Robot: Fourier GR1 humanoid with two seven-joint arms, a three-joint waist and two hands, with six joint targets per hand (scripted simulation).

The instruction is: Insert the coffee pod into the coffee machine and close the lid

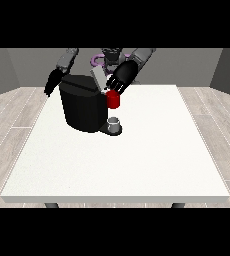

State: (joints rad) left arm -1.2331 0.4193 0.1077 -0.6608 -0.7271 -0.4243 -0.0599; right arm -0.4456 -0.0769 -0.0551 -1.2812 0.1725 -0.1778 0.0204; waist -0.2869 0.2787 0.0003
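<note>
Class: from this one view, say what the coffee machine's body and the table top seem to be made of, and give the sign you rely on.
Coffee machine: probably black plastic, a dark, even surface with a faint sheen on its top edge. Table: a white, matt top with fine speckling, perhaps laminate or stone-like; the look leaves it open.

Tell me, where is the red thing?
In the front view, the red thing is at the coffee machine's right side, just under the hand at the view's right.
</note>
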